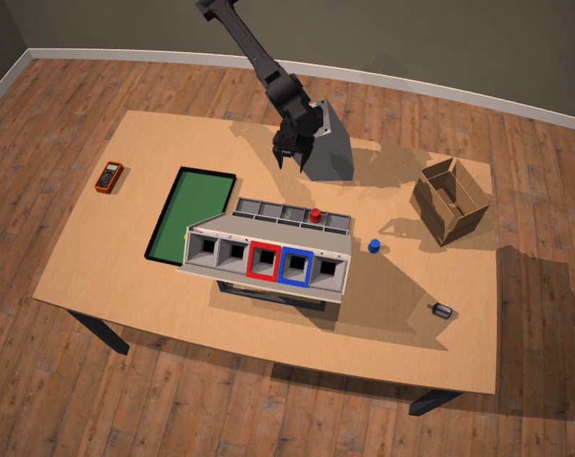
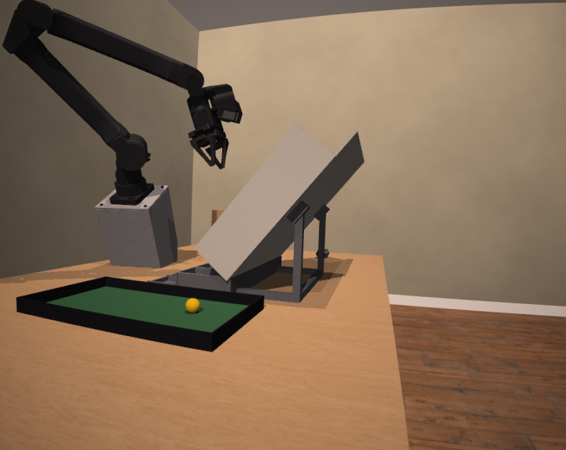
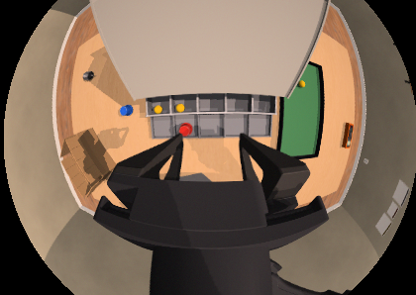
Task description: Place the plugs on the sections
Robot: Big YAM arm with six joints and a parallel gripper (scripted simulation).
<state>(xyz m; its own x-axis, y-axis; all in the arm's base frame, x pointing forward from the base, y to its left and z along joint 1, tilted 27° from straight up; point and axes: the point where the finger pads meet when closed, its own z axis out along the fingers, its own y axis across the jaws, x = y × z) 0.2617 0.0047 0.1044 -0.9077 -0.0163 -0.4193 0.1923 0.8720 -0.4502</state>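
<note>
My gripper (image 1: pixel 291 165) (image 2: pixel 218 161) (image 3: pixel 211 142) is open and empty, high above the table behind the row of sections (image 1: pixel 250 206) (image 3: pixel 224 126). The red plug (image 1: pixel 315 215) (image 3: pixel 186 129) stands on the flat front part of one section, second from the end nearest the blue plug. The blue plug (image 1: pixel 374 246) (image 3: pixel 125 110) stands on the table beside the rig. The red-banded funnel (image 1: pixel 263 260) and blue-banded funnel (image 1: pixel 294 267) sit side by side atop the sloped cover (image 1: pixel 278 231) (image 2: pixel 263 203) (image 3: pixel 211 30). In the wrist view, two yellow marbles (image 3: pixel 158 109) (image 3: pixel 179 107) lie in adjacent sections. A third marble (image 2: pixel 192 304) (image 3: pixel 302 83) lies in the green tray (image 1: pixel 194 197) (image 2: pixel 128 302) (image 3: pixel 299 122).
An orange multimeter (image 1: pixel 108 176) (image 3: pixel 347 135) lies at the table's left. An open cardboard box (image 1: pixel 450 199) (image 3: pixel 82 154) stands at the right. A small dark object (image 1: pixel 440 310) lies near the front right. The arm's grey base (image 1: pixel 331 147) (image 2: pixel 135 227) stands behind the rig.
</note>
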